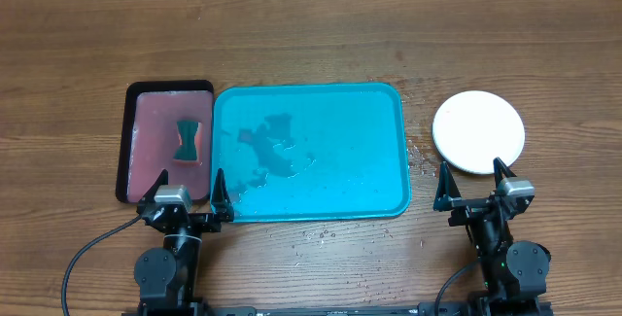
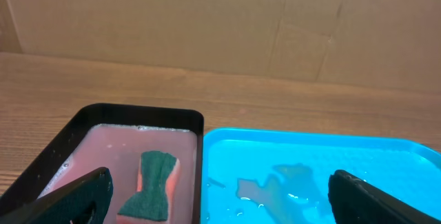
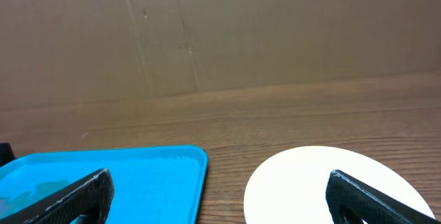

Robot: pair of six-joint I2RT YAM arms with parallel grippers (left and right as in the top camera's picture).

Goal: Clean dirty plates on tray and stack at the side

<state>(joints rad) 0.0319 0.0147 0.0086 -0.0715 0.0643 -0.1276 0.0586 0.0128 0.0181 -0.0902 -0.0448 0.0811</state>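
The turquoise tray [image 1: 379, 112] lies at the table's middle with wet patches and no plates on it; it also shows in the left wrist view [image 2: 386, 155] and the right wrist view [image 3: 138, 176]. A white plate [image 1: 477, 131] lies to the tray's right, seen too in the right wrist view [image 3: 303, 182]; it seems to top a stack, and the blue and yellow-green plates are hidden. My left gripper [image 1: 192, 199] is open and empty at the tray's near left corner. My right gripper [image 1: 473, 194] is open and empty just in front of the white plate.
A smaller black-rimmed tray [image 1: 124, 141] with pinkish water and a green sponge [image 1: 186, 139] sits left of the turquoise tray, also in the left wrist view [image 2: 153, 186]. Water drops [image 1: 420, 160] speckle the wood between tray and plate. A cardboard wall [image 2: 207, 17] stands behind.
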